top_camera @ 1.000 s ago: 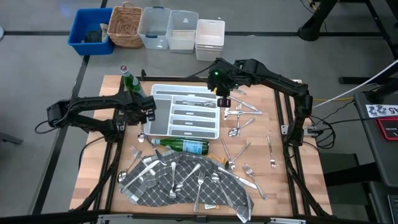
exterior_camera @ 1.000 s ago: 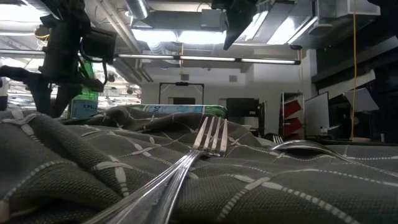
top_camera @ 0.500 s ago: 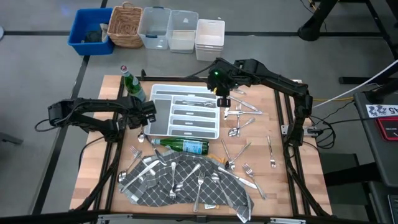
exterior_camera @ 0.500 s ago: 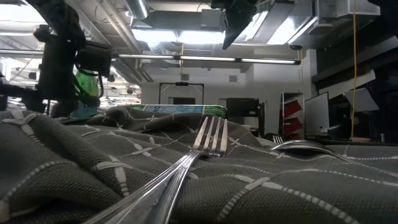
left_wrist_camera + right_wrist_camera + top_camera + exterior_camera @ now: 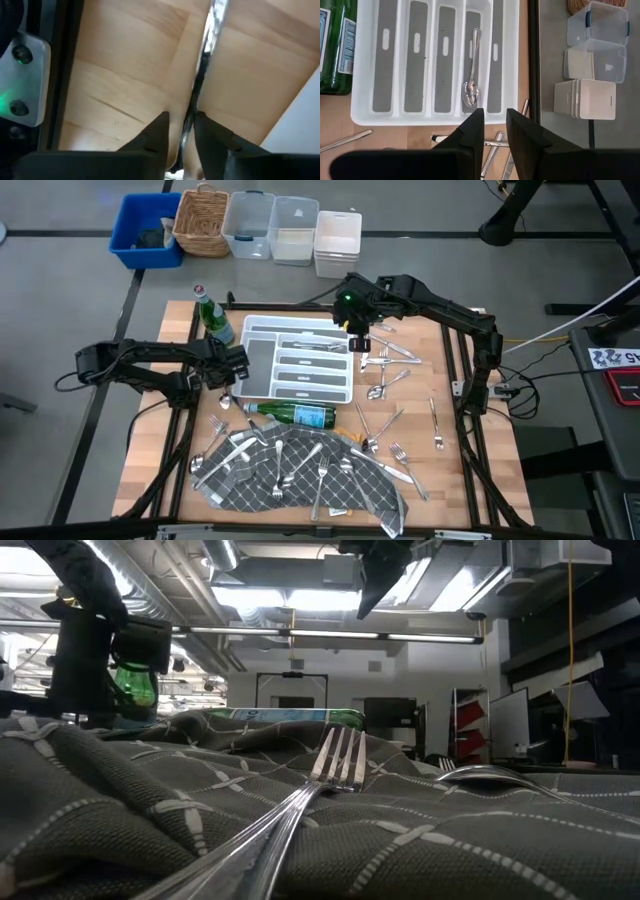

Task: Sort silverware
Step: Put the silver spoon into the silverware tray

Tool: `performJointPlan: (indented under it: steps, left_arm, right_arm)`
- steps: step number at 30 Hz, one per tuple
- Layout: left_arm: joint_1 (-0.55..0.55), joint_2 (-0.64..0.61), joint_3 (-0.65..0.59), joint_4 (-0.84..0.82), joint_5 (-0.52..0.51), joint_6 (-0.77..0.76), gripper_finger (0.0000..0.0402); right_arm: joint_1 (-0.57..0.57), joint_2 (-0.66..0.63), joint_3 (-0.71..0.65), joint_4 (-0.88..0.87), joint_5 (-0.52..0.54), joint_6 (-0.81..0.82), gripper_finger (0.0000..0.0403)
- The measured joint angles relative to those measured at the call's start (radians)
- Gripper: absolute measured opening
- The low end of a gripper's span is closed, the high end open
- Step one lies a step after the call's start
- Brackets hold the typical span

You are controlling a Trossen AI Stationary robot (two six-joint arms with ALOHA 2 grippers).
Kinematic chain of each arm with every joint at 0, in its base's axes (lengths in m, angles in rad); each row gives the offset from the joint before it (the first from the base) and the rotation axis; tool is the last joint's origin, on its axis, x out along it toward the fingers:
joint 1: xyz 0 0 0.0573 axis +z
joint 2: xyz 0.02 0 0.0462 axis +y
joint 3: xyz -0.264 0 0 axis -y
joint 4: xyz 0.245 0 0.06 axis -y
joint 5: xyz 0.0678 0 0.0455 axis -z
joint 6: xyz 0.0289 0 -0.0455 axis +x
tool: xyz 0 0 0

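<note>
A silver spoon [image 5: 226,398] lies on the wooden table beside the left side of the white compartmented tray [image 5: 262,360]. My left gripper [image 5: 234,370] points down over it. In the left wrist view its fingers [image 5: 181,120] stand narrowly apart on either side of the spoon's handle [image 5: 202,65]. My right gripper [image 5: 358,340] hangs still above the tray's right edge, narrowly open and empty [image 5: 495,115]. A spoon [image 5: 471,92] lies in one tray compartment. More forks [image 5: 385,370] and spoons lie on the grey cloth [image 5: 300,475] and right of the tray. My left gripper comes from above, its fingers lying across the spoon's handle [image 5: 192,107], one on each side. The spoon lies flat on the table. Whether the fingers touch the handle I cannot tell.
One green bottle [image 5: 208,315] stands upright at the tray's far left corner. Another [image 5: 295,415] lies just in front of the tray. A fork [image 5: 330,775] lies on the cloth close to the low camera. Bins and a wicker basket [image 5: 203,220] stand beyond the table's far edge.
My left gripper has gone down and a little toward the table's left and near edges, onto the spoon beside the tray. The spoon has stayed where it lay.
</note>
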Motion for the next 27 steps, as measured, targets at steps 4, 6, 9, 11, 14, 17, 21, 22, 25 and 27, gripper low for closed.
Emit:
performJointPlan:
  steps: [4, 6, 9, 11, 14, 17, 21, 22, 25, 27]
  left_arm:
    - [0.0, 0.0, -0.001, -0.007, 0.003, 0.015, 0.0026]
    - [0.0, 0.0, -0.001, -0.007, 0.004, 0.031, 0.001]
    - [0.0, 0.0, -0.001, -0.006, 0.007, 0.034, 0.001]
    - [0.0, -0.001, -0.002, -0.006, 0.008, 0.042, 0.0013]
    - [0.0, -0.014, -0.002, -0.009, 0.011, 0.056, 0.0009]
    - [0.0, -0.049, -0.006, -0.012, 0.026, 0.056, 0.0005]
    - [-0.001, -0.121, -0.006, -0.021, 0.068, 0.056, 0.0005]
    - [-0.001, -0.139, -0.006, -0.021, 0.072, 0.056, 0.0004]
    - [-0.002, -0.196, -0.006, -0.025, 0.082, 0.055, 0.0004]
    - [-0.001, -0.234, -0.005, -0.027, 0.081, 0.054, 0.0004]
  right_arm:
    - [0.0, 0.0, 0.0, 0.0, 0.0, 0.0, 0.0085]
    - [0.0, 0.0, 0.0, 0.0, 0.0, 0.0, 0.0085]
    - [0.0, 0.0, 0.0, 0.003, 0.0, 0.0, 0.0085]
    - [0.0, 0.0, 0.0, 0.003, 0.0, 0.0, 0.0085]
    - [0.0, 0.0, 0.0, 0.003, 0.0, 0.0, 0.0085]
    - [0.0, 0.0, 0.0, 0.002, 0.0, 0.0, 0.0085]
    - [0.0, 0.0, 0.0, -0.003, 0.0, 0.0, 0.0085]
    - [0.0, 0.0, 0.0, -0.002, 0.0, 0.0, 0.0085]
    - [0.0, 0.0, 0.0, -0.002, 0.0, 0.0, 0.0085]
    - [0.0, 0.0, 0.0, -0.002, 0.0, 0.0, 0.0085]
